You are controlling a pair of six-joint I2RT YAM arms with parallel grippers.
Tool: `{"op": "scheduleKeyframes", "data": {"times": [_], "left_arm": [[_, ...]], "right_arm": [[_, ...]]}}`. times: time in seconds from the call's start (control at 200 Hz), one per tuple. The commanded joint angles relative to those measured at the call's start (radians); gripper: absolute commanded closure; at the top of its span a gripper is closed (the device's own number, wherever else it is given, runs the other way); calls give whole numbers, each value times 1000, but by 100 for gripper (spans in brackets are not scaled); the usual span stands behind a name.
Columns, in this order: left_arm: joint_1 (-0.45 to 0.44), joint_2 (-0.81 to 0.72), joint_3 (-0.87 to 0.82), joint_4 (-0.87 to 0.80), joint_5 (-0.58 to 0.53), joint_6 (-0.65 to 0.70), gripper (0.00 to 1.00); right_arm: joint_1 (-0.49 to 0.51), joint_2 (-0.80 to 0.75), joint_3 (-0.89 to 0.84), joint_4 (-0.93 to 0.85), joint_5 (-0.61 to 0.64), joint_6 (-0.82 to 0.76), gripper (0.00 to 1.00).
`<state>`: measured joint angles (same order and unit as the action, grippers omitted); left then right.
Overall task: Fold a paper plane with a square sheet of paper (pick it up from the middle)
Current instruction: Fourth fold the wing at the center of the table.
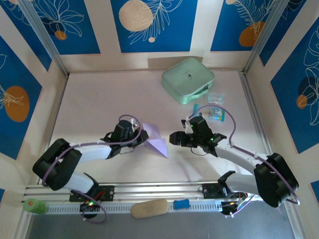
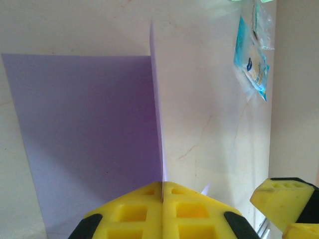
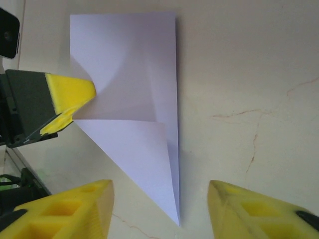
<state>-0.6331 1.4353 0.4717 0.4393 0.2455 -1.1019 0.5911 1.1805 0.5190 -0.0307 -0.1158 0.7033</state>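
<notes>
I have the left tool (image 2: 162, 193) clamped tight on the left edge of the partly folded square sheet of paper (image 1: 156, 139) in the middle of the table (image 1: 99, 99), the right tool (image 3: 159, 193) spread wide, holding nothing, just right of it, free room toward the near edge, the pinched strip hidden between pads.

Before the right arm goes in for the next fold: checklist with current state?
1. Left gripper shut on the lavender paper sheet: ok, fingers closed on its edge.
2. Right gripper open: ok, fingers wide apart, off the paper.
3. Sheet lying flat: not ok, part stands upright at the pinch.
4. Plane shape formed: not ok, partly folded, no dart.
5. Blue packets and mint-green case apart from the sheet: ok.
6. Crease sharpness: cannot tell.
</notes>
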Motion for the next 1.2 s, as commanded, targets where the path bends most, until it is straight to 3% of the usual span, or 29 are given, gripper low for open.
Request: {"op": "scheduleKeyframes", "data": {"times": [0.0,0.095,0.24,0.49,0.8,1.195], "left_arm": [[-5,19,0,24,24,3,94],[-5,53,5,75,67,-7,89],[-5,75,11,104,90,-16,82],[-5,75,24,81,96,-15,81],[-5,66,46,36,100,-2,81],[-5,62,56,18,104,4,83]], "right_arm": [[23,-21,-37,91,52,6,38],[66,-31,-61,146,107,-33,37],[202,-48,-71,167,251,-232,41],[424,-3,-117,298,507,-523,51],[521,154,-91,403,660,-677,53],[548,345,-37,500,769,-776,57]]}}
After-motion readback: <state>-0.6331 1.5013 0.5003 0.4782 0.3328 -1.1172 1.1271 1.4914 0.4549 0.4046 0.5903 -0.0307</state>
